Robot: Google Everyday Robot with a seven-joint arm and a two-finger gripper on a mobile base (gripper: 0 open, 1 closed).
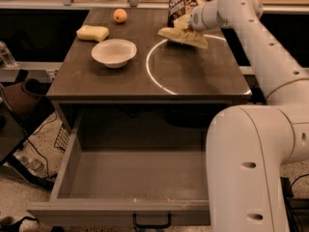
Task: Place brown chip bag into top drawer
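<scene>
The brown chip bag (179,9) is at the back right of the table top, dark brown on top with a tan lower part jutting toward the front. My gripper (185,23) reaches in from the right at the end of the white arm and is shut on the bag's middle. The top drawer (96,211) stands pulled open below the table's front edge. Its inside is empty and its dark handle (151,222) is at the bottom middle.
A white bowl (114,52), a yellow sponge (92,33) and an orange fruit (120,16) sit on the left half of the dark table (120,81). My white arm and base (251,168) fill the right side, overlapping the drawer's right end. Cables lie on the floor at left.
</scene>
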